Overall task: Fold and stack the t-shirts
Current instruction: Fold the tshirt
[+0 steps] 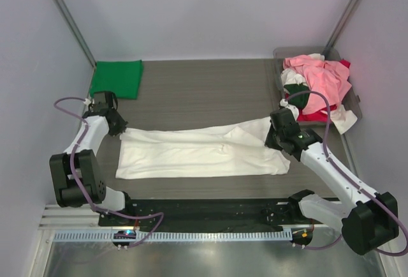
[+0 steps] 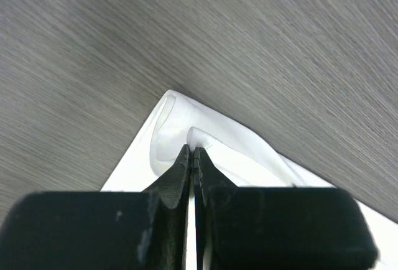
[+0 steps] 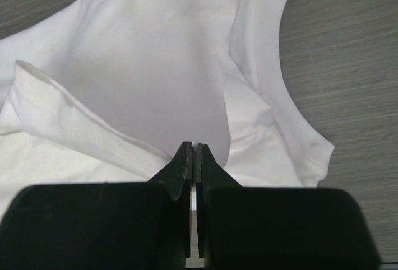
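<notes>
left hand [image 2: 193, 155]: closed tight, low | right hand [image 3: 193, 150]: closed tight, low (both held well forward)

T-shirt [image 1: 197, 152] between left pincer [image 1: 120, 129], right pincer [image 1: 273, 138]

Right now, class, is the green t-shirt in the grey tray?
No, the green t-shirt lies folded on the table at far left, away from the tray.

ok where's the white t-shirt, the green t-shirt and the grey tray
white t-shirt [image 1: 204, 152], top view, middle of the spread cloth
green t-shirt [image 1: 116, 78], top view, centre of the folded cloth
grey tray [image 1: 294, 52], top view, far rim
</notes>
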